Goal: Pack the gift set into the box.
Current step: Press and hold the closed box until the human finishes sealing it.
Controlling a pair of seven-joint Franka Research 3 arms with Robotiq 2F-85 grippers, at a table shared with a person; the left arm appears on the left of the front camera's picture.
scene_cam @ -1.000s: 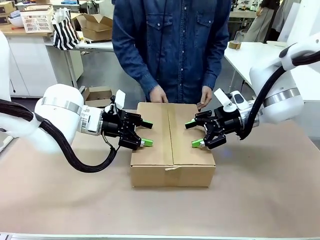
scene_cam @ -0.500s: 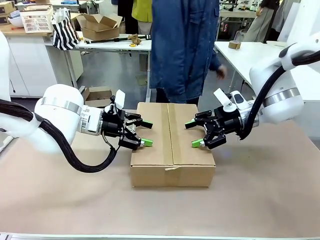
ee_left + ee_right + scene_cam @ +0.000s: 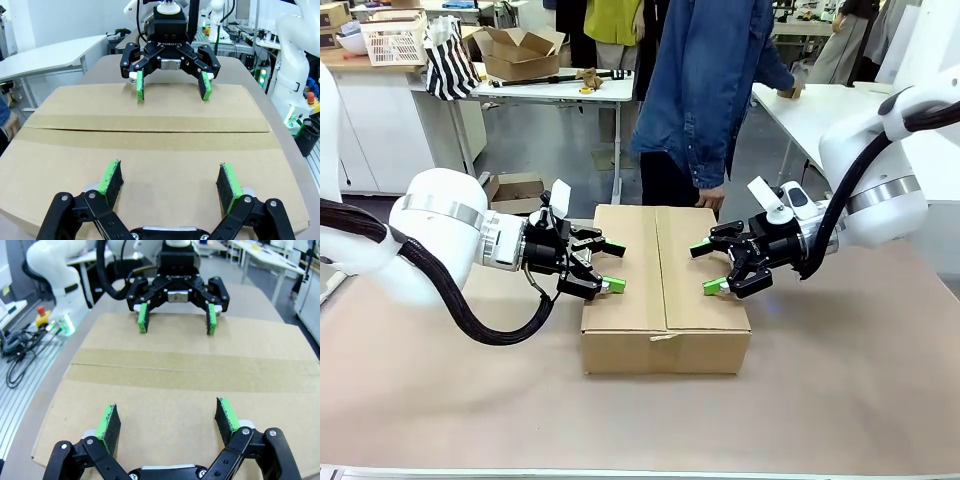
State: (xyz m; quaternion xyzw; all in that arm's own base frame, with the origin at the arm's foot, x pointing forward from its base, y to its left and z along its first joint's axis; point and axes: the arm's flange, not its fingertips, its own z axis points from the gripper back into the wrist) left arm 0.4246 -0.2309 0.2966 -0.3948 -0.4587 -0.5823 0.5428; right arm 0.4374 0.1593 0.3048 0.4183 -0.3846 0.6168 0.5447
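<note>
Opposed wrist cameras, shared box [image 3: 145,150] top

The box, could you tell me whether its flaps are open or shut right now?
Shut: the box has its top flaps folded flat, meeting along a central seam, with both open grippers over them.

Table [image 3: 840,400] has a plain tan-brown top. Only the box [image 3: 665,300] sits directly on it: brown cardboard, flaps closed, seam down the middle, roughly centred, nearer the far edge. Bare surface all round the box, left, right and front.
</note>
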